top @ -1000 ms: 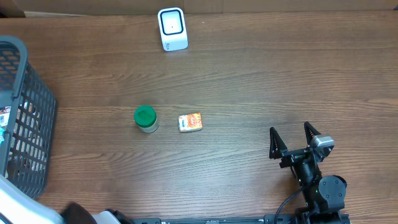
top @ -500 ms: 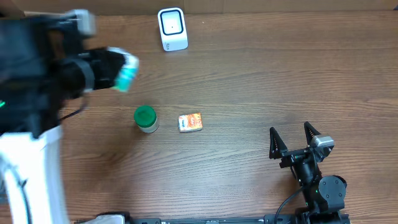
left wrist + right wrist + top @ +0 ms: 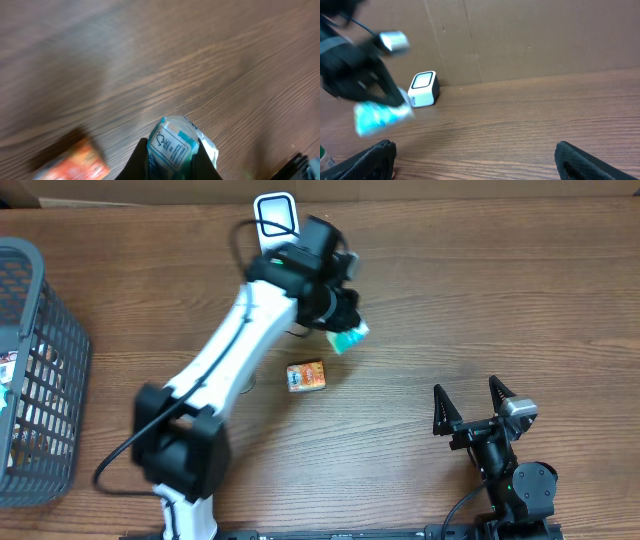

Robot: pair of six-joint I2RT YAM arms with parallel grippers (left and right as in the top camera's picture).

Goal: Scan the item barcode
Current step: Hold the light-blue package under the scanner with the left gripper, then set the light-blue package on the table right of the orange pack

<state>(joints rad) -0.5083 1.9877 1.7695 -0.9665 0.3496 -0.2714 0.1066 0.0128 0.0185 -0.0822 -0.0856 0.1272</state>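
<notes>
My right gripper sits nearest, fingers spread wide and holding nothing. Past the orange box, my left gripper pinches the teal packet above the table, short of the scanner.

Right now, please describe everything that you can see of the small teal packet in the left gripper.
The teal packet is a small, soft-looking pouch in teal and white with a crinkled sealed edge. A white panel with a tree-like logo and fine print faces the left wrist camera; no barcode shows. The left gripper is shut on it, one finger on each side, and holds it in the air over the wooden table, between the orange box and the white scanner. Nothing else touches it.
</notes>
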